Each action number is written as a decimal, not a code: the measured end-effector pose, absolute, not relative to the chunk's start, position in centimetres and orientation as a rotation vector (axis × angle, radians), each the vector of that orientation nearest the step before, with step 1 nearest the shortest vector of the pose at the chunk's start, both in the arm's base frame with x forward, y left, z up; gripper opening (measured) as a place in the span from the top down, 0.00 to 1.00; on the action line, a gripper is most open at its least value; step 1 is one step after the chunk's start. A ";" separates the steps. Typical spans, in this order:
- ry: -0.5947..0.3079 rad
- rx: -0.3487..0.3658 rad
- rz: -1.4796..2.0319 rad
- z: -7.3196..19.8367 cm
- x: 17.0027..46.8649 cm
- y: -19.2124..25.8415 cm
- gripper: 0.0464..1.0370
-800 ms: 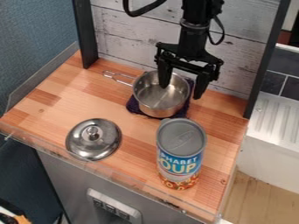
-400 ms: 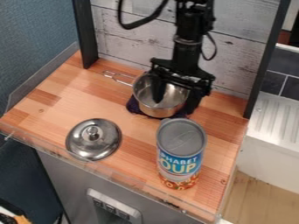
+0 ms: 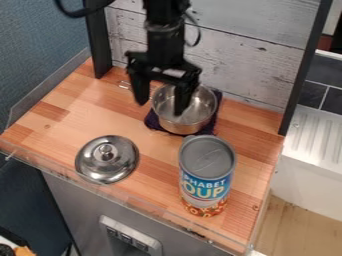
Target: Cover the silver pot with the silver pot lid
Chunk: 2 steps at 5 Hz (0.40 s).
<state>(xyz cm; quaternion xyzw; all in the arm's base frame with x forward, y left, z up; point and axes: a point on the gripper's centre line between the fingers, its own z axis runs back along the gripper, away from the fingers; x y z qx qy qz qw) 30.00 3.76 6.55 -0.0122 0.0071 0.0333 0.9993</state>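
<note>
Cam view: arm (image 3: 165,37) comes in from top edge, gripper (image 3: 161,108) hanging down at the pot (image 3: 182,124), toward the back of the counter (image 3: 63,112). Fingers wide apart w/ nothing btwn them; one is over the pot's open top (can't tell if tip dips below the rim), other is out past the pot's L side in view, by the handle (image 3: 125,85), which is partly hidden behind it. Pot upright, on a dk cloth (image 3: 152,121). Silver lid (image 3: 99,167) lies on the counter nr the front edge, knob (image 3: 106,150) up, well apart from the gripper and off the pot, to its lower L in view. Soup can (image 3: 208,159) stands upright nr the pot, on the cam side, to the R of the lid. Wht plank wall (image 3: 247,60) at back btwn two dk posts, L (image 3: 98,45) & R (image 3: 306,65); ribbed wht drainboard (image 3: 315,135) at far R.
</note>
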 end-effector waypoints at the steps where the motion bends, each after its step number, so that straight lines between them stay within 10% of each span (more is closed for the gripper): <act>1: 0.023 0.044 0.097 4.0 27.7 6.1 0.04; 2: -0.001 0.083 0.051 1.4 25.5 7.7 0.04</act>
